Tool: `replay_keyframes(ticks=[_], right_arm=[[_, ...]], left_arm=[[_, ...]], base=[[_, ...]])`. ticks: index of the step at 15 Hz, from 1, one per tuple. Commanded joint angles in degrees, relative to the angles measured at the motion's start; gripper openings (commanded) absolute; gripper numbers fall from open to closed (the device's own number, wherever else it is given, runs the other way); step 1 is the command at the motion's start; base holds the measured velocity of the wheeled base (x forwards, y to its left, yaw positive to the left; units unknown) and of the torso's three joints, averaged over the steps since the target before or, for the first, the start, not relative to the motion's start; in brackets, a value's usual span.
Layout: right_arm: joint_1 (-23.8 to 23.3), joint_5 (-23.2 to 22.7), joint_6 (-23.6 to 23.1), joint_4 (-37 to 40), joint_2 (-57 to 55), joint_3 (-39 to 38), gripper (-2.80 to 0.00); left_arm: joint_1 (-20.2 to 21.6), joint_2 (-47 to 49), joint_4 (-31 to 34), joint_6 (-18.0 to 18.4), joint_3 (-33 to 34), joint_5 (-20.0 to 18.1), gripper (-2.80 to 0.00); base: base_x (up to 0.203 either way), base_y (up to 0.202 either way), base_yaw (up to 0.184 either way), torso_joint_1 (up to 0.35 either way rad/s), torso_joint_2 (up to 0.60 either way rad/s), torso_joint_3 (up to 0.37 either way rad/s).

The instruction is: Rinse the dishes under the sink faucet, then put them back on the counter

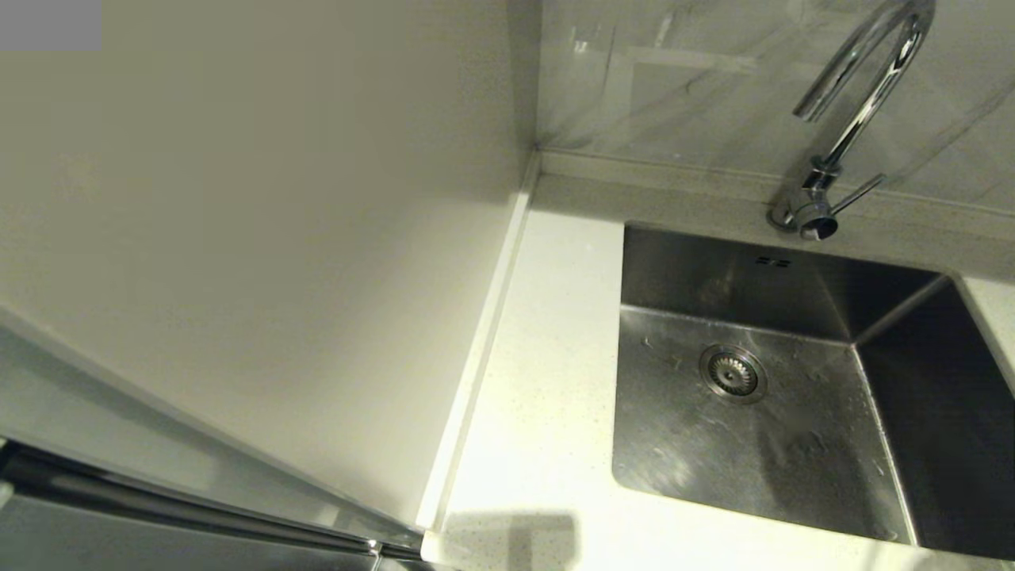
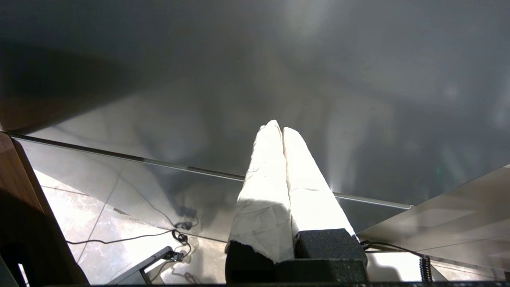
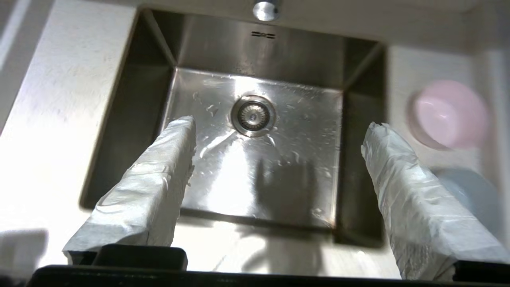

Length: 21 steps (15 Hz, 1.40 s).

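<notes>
The steel sink is set into the white speckled counter, and the chrome faucet rises behind it. In the right wrist view my right gripper hangs open and empty above the sink, over its wet floor and drain. A pale pink bowl and a pale blue-white bowl sit on the counter beside the sink's far side. Neither arm shows in the head view. My left gripper is shut and empty, parked low near a glossy cabinet front.
A cream wall panel stands left of the counter with a raised edge strip. The faucet's side lever sticks out toward the right. Cables lie on the tiled floor below the left gripper.
</notes>
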<state>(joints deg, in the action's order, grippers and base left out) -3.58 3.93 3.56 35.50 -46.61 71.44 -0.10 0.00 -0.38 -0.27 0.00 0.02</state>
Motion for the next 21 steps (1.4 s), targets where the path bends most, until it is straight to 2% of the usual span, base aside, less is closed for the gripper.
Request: replay_keyframes(ticks=[1, 4, 5, 6, 7, 10, 12, 14, 16, 18, 21], right_arm=[[1.4, 2.9, -1.3, 5.0, 20.0, -3.7, 0.0], [2.4, 10.1, -4.4, 17.3, 32.7, -5.5, 0.0], [2.5, 14.5, -4.1, 23.4, 34.2, -4.5, 0.0], [2.7, 16.4, -2.8, 28.6, 34.8, -2.3, 0.0], [3.0, 17.0, -3.1, 30.6, 37.1, -2.0, 0.0], [3.4, 17.3, -5.0, 32.0, 46.4, -8.1, 0.0], [3.5, 16.9, 1.0, 31.8, 46.8, -13.6, 0.0], [3.5, 16.6, 2.1, 26.9, 46.7, -22.1, 0.0], [3.5, 16.5, 2.3, 15.8, 46.7, -32.8, 0.0], [3.5, 15.2, 0.5, 4.6, 46.7, -42.9, 0.0], [3.5, 6.0, -3.5, -10.3, 46.7, -54.5, 0.0]], left_arm=[[0.0, 0.0, 0.0, 0.0, 0.2, 0.0, -2.8], [0.0, 0.0, 0.0, 0.0, 0.2, 0.0, -2.8], [0.0, 0.0, -0.1, 0.0, 0.2, 0.0, -2.8], [0.0, 0.0, 0.0, 0.0, 0.2, 0.0, -2.8], [0.0, 0.0, -0.1, 0.0, 0.2, 0.0, -2.8], [0.0, 0.0, -0.1, 0.0, 0.1, 0.0, -2.8], [0.0, 0.0, 0.0, 0.0, 0.2, 0.0, -2.8], [0.0, 0.0, 0.0, 0.0, 0.2, 0.0, -2.8], [0.0, 0.0, -0.1, 0.0, 0.2, 0.0, -2.8], [0.0, 0.0, -0.1, 0.0, 0.2, 0.0, -2.8], [0.0, 0.0, 0.0, 0.0, 0.2, 0.0, -2.8]], base=[[0.0, 0.0, 0.0, 0.0, 0.0, 0.0], [0.0, 0.0, 0.0, 0.0, 0.0, 0.0], [0.0, 0.0, 0.0, 0.0, 0.0, 0.0], [0.0, 0.0, 0.0, 0.0, 0.0, 0.0], [0.0, 0.0, 0.0, 0.0, 0.0, 0.0], [0.0, 0.0, 0.0, 0.0, 0.0, 0.0], [0.0, 0.0, 0.0, 0.0, 0.0, 0.0], [0.0, 0.0, 0.0, 0.0, 0.0, 0.0], [0.0, 0.0, 0.0, 0.0, 0.0, 0.0], [0.0, 0.0, 0.0, 0.0, 0.0, 0.0], [0.0, 0.0, 0.0, 0.0, 0.0, 0.0]])
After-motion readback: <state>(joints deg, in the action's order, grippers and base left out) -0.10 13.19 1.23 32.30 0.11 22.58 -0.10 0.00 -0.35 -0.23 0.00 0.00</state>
